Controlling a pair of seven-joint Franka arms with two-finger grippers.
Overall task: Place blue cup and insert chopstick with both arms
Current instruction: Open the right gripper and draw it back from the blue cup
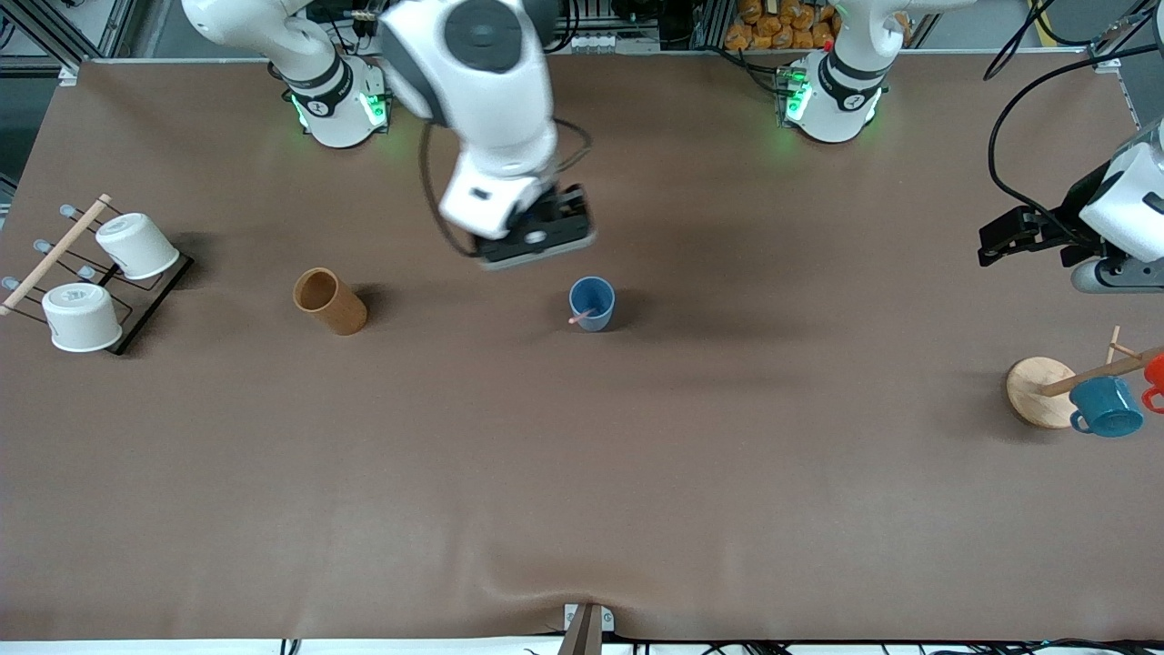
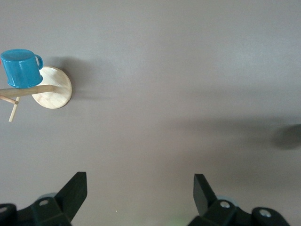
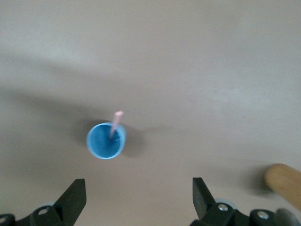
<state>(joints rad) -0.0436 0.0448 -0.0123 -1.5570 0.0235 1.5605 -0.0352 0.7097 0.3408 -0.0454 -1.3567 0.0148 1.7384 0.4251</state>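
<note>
The blue cup (image 1: 592, 305) stands upright near the middle of the table, with the pale-pink chopstick (image 1: 578, 317) standing in it and leaning on the rim. The right wrist view shows the cup (image 3: 106, 141) from above, with the chopstick (image 3: 115, 123) inside. My right gripper (image 1: 536, 238) hangs above the table beside the cup, toward the robots' bases; its fingers are open and empty (image 3: 138, 188). My left gripper (image 1: 1005, 236) is raised at the left arm's end of the table, open and empty (image 2: 139, 183), over bare table.
A brown wooden cup (image 1: 329, 301) stands toward the right arm's end and shows in the right wrist view (image 3: 284, 181). A rack holds two white cups (image 1: 91, 277) at that end. A wooden mug tree (image 1: 1037, 391) holds a teal mug (image 1: 1105, 407) (image 2: 19, 68) and a red mug (image 1: 1155, 377).
</note>
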